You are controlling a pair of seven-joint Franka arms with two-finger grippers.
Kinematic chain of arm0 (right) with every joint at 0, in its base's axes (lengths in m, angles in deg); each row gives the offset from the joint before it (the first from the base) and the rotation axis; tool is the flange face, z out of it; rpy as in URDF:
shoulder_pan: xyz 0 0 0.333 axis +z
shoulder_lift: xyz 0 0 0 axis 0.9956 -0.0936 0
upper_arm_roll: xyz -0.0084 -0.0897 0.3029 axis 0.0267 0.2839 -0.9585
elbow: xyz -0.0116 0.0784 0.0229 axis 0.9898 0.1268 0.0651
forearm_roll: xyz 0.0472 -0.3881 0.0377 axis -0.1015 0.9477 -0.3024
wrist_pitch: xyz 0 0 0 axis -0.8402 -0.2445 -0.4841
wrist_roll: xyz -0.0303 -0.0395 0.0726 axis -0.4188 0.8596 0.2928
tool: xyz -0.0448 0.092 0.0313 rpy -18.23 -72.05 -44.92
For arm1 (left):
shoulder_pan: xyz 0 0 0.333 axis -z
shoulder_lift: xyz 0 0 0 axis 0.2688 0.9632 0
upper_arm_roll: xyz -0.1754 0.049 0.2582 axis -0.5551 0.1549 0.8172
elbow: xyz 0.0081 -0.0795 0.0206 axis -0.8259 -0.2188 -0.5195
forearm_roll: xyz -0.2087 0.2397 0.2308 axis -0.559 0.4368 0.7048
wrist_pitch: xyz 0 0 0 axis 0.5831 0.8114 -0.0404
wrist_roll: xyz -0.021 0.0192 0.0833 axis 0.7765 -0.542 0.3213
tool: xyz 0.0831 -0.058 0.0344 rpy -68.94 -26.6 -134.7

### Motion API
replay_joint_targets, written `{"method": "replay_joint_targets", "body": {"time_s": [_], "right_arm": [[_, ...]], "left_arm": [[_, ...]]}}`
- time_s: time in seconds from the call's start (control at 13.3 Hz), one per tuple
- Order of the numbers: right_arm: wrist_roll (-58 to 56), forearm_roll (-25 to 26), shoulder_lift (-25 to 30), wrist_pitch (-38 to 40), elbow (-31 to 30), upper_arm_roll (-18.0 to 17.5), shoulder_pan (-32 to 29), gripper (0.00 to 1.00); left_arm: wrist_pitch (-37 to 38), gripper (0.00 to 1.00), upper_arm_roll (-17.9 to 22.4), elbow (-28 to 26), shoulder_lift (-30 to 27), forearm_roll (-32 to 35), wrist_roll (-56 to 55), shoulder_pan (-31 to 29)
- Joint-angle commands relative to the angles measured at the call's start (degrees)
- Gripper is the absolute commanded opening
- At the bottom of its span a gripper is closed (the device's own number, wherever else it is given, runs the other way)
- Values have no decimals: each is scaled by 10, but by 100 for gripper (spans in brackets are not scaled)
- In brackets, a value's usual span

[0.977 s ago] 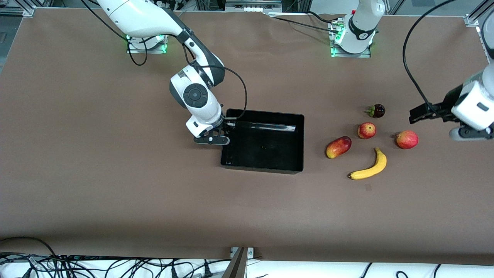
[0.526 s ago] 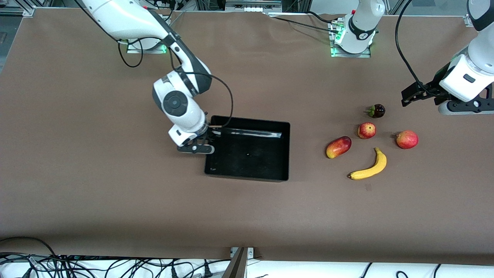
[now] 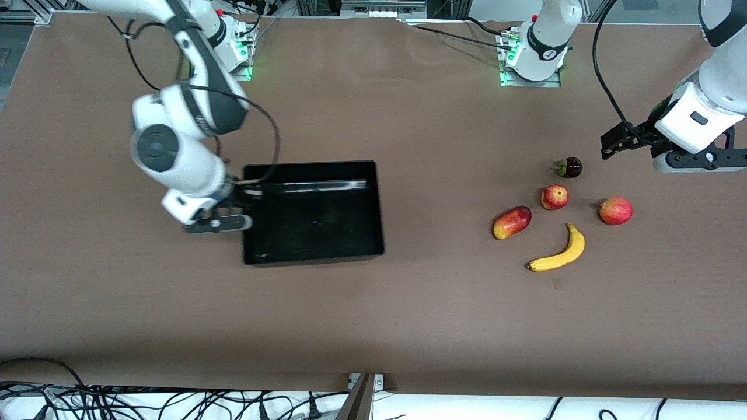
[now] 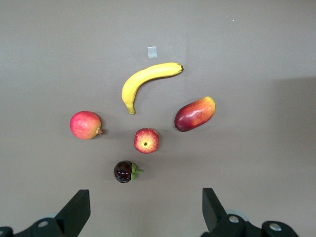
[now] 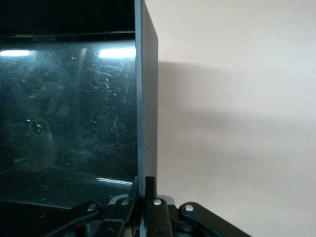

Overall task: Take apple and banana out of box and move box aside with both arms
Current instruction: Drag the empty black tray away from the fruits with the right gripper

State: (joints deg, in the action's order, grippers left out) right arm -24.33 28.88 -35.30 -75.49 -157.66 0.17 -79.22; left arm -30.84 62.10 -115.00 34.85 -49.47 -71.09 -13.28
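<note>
The black box [image 3: 350, 175] lies toward the right arm's end of the table. My right gripper [image 3: 239, 198] is shut on the box's end wall [image 5: 146, 98]; in the right wrist view the gripper [image 5: 144, 186] has one finger inside and one outside. The yellow banana [image 3: 559, 252] and the small red apple [image 3: 554, 197] lie toward the left arm's end. My left gripper [image 3: 613, 143] is open and empty, up in the air over the table beside the fruits. In the left wrist view the banana [image 4: 147, 81] and apple [image 4: 146, 140] show past the open left gripper [image 4: 144, 207].
A red-yellow mango [image 3: 512, 222], a dark mangosteen [image 3: 570, 167] and a second round red fruit [image 3: 615, 210] lie among the fruits. They also show in the left wrist view: mango [image 4: 194, 113], mangosteen [image 4: 123, 171], red fruit [image 4: 85, 125].
My right gripper has drawn the box toward the right arm's end of the table. My left gripper has moved toward the arms' bases, still open.
</note>
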Motion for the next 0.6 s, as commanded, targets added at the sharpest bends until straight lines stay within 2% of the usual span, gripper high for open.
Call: {"method": "replay_joint_targets", "body": {"time_s": [0.0,0.15,0.38,0.53], "right_arm": [[-69,-13,34,0,-56,18,-36,0],[-122,-17,39,-7,-85,43,-48,0],[-207,-35,35,-60,-125,87,-61,0],[-214,-38,33,-87,-145,95,-64,0]], "left_arm": [[8,100,-9,3,-9,-2,-3,4],[9,100,-9,4,-9,-2,-2,4],[9,100,-9,4,-9,-2,-2,3],[9,100,-9,4,-8,-2,-2,3]]}}
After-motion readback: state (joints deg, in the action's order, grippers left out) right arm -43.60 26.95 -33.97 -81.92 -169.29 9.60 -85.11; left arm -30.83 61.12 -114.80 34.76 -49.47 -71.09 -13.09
